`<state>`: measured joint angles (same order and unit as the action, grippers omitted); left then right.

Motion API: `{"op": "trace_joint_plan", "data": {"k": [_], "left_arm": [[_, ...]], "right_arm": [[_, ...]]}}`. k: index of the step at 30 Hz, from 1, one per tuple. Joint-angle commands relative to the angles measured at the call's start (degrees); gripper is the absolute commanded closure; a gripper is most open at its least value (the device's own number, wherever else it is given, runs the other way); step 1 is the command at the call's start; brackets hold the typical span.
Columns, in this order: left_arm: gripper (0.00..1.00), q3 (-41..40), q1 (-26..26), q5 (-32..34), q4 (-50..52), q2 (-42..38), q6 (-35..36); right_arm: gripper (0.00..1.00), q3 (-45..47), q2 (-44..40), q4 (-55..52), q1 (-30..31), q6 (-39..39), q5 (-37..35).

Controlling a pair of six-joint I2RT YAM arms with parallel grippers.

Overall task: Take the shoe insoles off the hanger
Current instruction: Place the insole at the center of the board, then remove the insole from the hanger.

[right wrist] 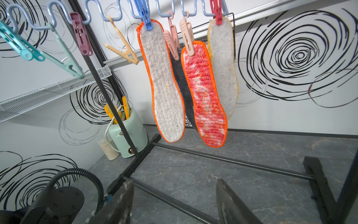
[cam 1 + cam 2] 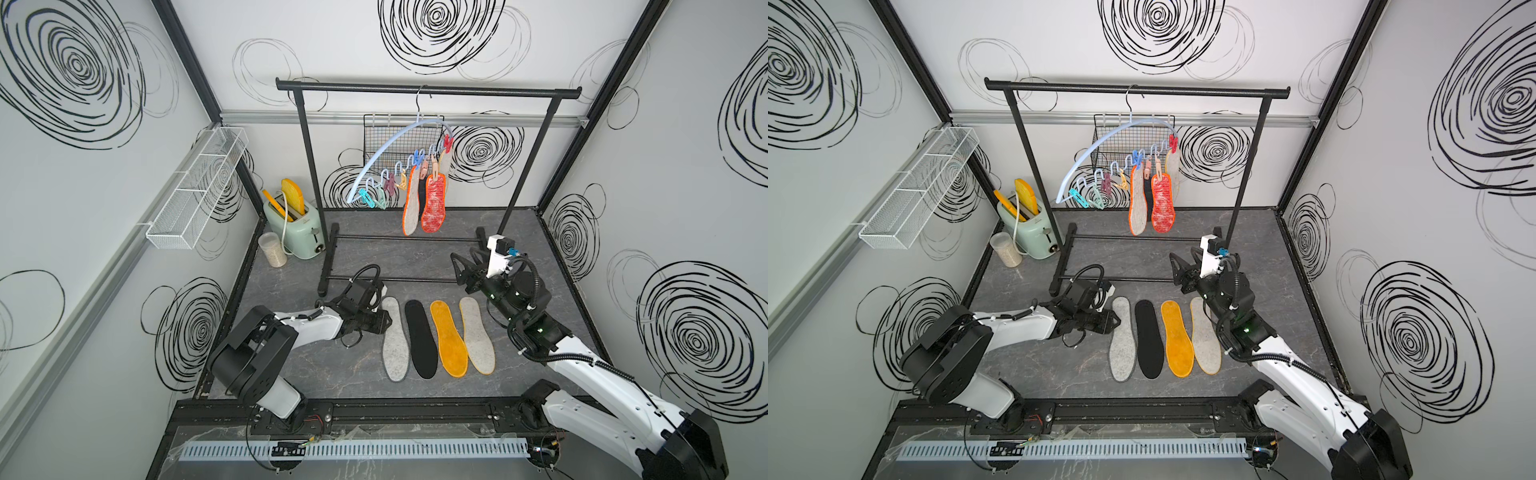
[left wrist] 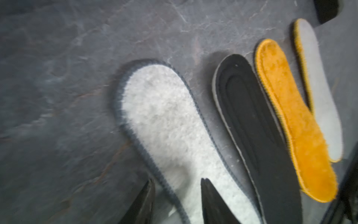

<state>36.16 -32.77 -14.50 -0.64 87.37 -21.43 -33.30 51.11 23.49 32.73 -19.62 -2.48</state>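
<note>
The pale blue hanger (image 2: 374, 156) hangs by its wire hook from the black rack, and its wavy bar (image 1: 114, 18) carries coloured pegs. Several insoles are pegged to it: orange-edged grey felt (image 1: 164, 83), dark grey (image 1: 184, 85), red-mottled (image 1: 205, 93) and yellow-edged grey (image 1: 222, 58). Flat on the table lie a grey felt insole (image 2: 395, 340), a black one (image 2: 420, 338), a fuzzy orange one (image 2: 448, 338) and a yellow-edged grey one (image 2: 477, 334). My left gripper (image 3: 177, 180) is open low over the grey felt insole's (image 3: 170, 120) end, its fingers either side of the edge. My right gripper (image 1: 175, 181) is open and empty, below the hanging insoles.
The black garment rack (image 2: 428, 88) has floor bars (image 2: 399, 279) just behind the laid-out insoles. A mint toaster (image 2: 295, 226) and a jar (image 2: 272, 249) stand at the back left. A white wire shelf (image 2: 195, 191) is on the left wall, and a black mesh basket (image 2: 395, 137) hangs behind the hanger.
</note>
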Motion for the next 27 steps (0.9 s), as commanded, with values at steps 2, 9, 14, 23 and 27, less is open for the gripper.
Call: {"op": "trace_joint_plan", "data": {"k": [2, 9, 14, 23, 27], "left_arm": [[0.37, 0.9, -1.5, 11.2, 8.3, -8.8, -0.3], [0.19, 2.9, -4.1, 29.0, 10.2, -22.1, -2.4], [0.13, 2.9, -6.6, 26.9, -11.2, -23.9, 7.5], [0.03, 13.1, -0.2, 14.2, -35.3, -9.8, 16.2], [0.02, 20.9, 1.0, 14.4, -34.8, -2.9, 15.9]], "right_arm": [[0.32, 0.1, -1.2, -0.3, -0.4, -1.4, 0.8], [0.32, 0.3, -1.4, 0.0, -0.5, -1.5, 0.8], [0.32, 0.3, -1.8, -0.1, -1.0, -1.5, 0.9], [0.32, 1.1, -3.0, -0.2, -1.7, -1.7, 1.5], [0.32, 0.9, -3.3, -0.7, -2.0, -1.8, 2.2]]}}
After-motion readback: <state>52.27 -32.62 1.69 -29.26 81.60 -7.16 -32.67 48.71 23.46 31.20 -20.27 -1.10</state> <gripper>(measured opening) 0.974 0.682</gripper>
